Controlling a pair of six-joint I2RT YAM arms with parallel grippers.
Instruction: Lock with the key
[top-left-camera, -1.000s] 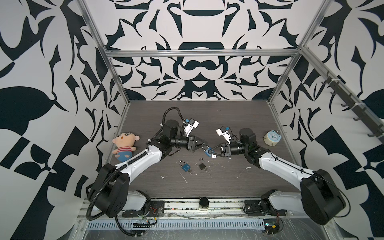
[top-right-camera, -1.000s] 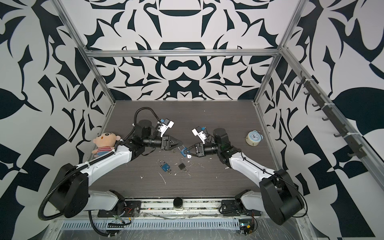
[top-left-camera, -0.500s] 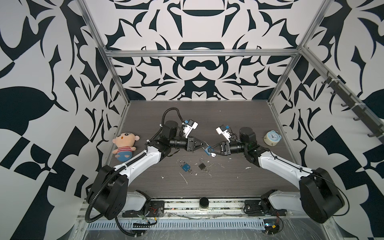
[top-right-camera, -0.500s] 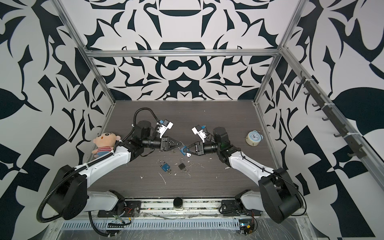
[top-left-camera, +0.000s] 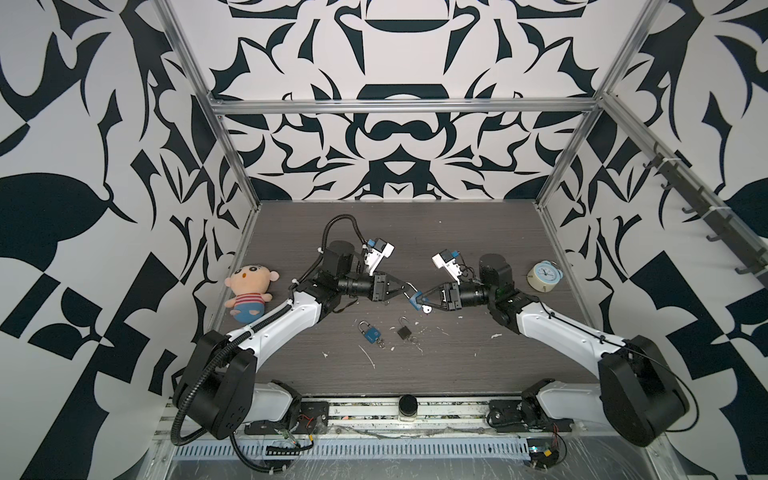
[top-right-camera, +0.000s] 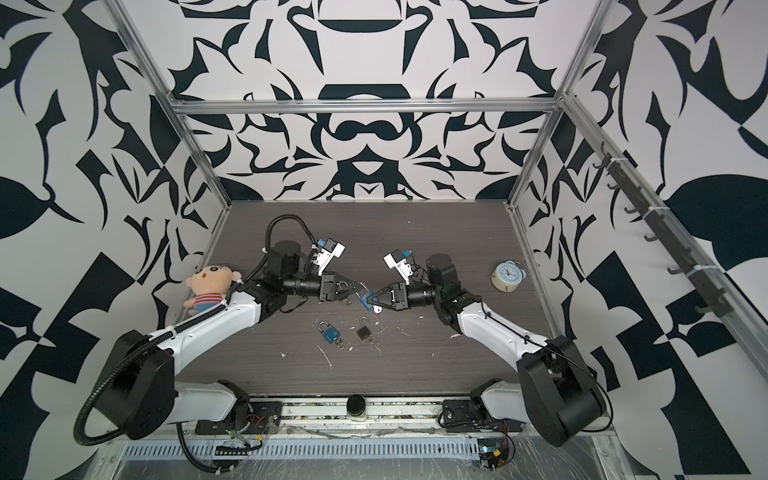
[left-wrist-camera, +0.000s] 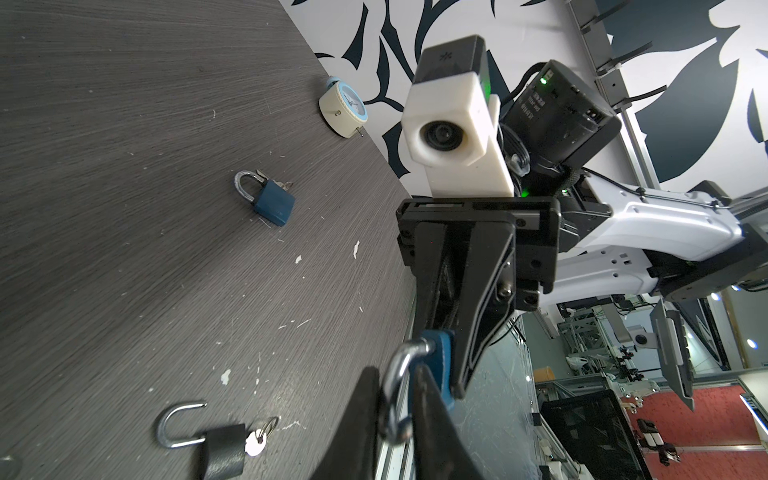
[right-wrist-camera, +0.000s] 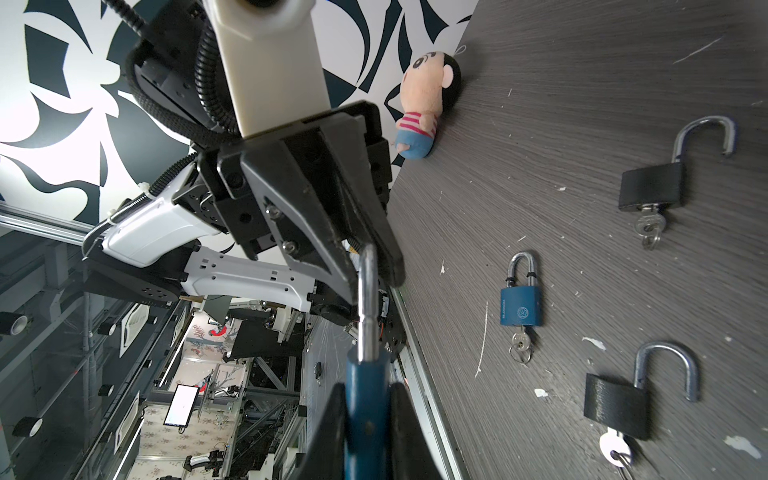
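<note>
Key (top-left-camera: 424, 308) beneath gripped padlock (top-left-camera: 414, 300) shows in both top views only.

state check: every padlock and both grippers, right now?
held blue padlock: in the air between both grippers, shackle looks unlatched, key in it
blue padlock on table: shackle closed, key in
grey-key black padlock: on table, shackle open
white-key black padlock: on table, shackle open
left gripper: closing on the held shackle
right gripper: closed on the held body

Bright, even light from above, soft shadows
Both top views are crisp, though lines bend toward the edges; in the wrist views the nearest fingers (left-wrist-camera: 360, 436) blur and the white wall (right-wrist-camera: 62, 133) glares
</note>
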